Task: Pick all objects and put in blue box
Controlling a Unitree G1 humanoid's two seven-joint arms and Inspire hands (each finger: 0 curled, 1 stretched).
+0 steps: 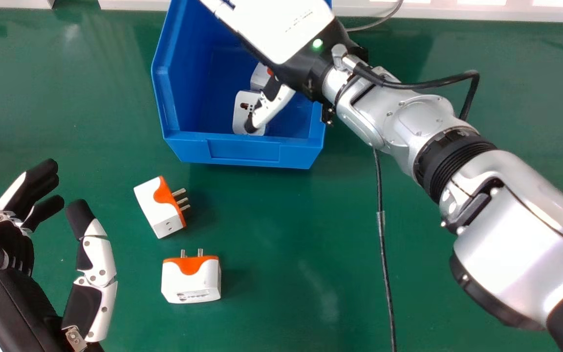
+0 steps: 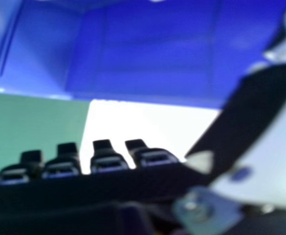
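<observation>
the left hand [image 1: 17,308] is low at the left of the head view, above the worktop [image 1: 281,234], beside the two plugs there and touching neither. its fingers are loosely bent and close to the thumb at the tips, with nothing between them. the right arm [image 1: 506,234] slants in from the right edge, forearm running inward and away, so that the right hand [image 1: 286,29] is over the box, thumb down inside it. its fingers [image 2: 103,149] are relaxed, the thumb apart from them, and the right hand view shows nothing held in that gap.

nearest on the worktop is the front plug [image 1: 191,281], white with an orange band, its pins pointing away toward the box. a little beyond and to the left is the tilted plug [image 1: 159,208], turned at an angle with its pins to the right.

to the right of both, a thin cable [image 1: 383,244] runs along the worktop and passes out of sight under the right arm. past the plugs is the blue box [image 1: 245,151], its far right side covered by the right hand. inside are two more plugs: the near one [image 1: 242,112] just under the thumb, the far one [image 1: 259,77] close behind, partly hidden.
</observation>
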